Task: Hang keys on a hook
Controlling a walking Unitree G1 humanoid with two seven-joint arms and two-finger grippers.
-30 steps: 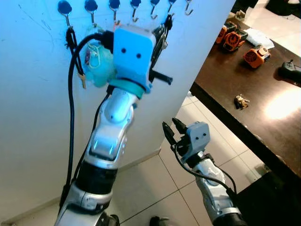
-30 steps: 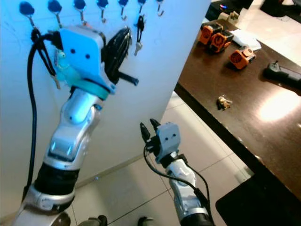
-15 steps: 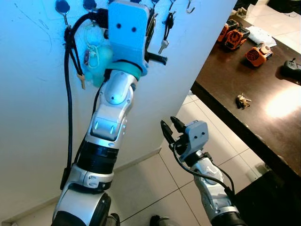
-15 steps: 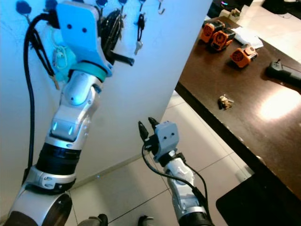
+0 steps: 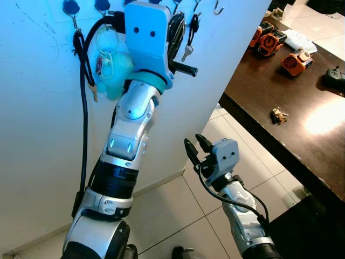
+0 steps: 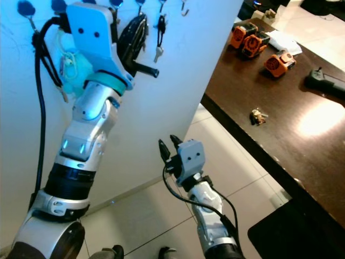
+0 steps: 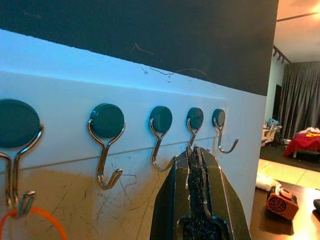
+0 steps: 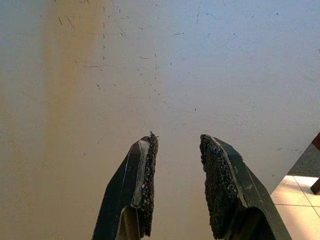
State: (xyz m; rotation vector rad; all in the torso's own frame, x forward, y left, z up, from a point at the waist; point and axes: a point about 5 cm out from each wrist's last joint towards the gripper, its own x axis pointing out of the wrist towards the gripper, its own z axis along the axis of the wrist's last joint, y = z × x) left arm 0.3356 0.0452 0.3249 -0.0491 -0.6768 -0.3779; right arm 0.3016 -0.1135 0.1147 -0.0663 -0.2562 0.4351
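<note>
A row of blue-capped metal hooks (image 7: 106, 122) runs along the top of a white wall. A bunch of keys (image 5: 187, 49) on a black strap hangs from one hook, just right of my raised left gripper (image 5: 176, 29). In the left wrist view that gripper (image 7: 194, 149) is shut, its tips right under the fourth hook (image 7: 194, 120); a thin bit of metal shows at the tips, and I cannot tell whether it is pinched. My right gripper (image 5: 195, 148) hangs low and open, facing the bare wall. A second key bunch (image 5: 277, 115) lies on the dark table (image 5: 253, 86).
A fluffy teal keychain (image 5: 116, 70) and an orange ring (image 7: 30, 225) hang from hooks further left. The hook (image 5: 217, 7) at the right end is bare. Orange tools (image 5: 294, 63) and a black device (image 5: 334, 81) lie on the table. The floor (image 5: 178, 216) below is tiled.
My left arm has shifted a little, keeping its gripper up at the row of hooks. The hanging keys have stayed in place. The right arm has hardly moved.
</note>
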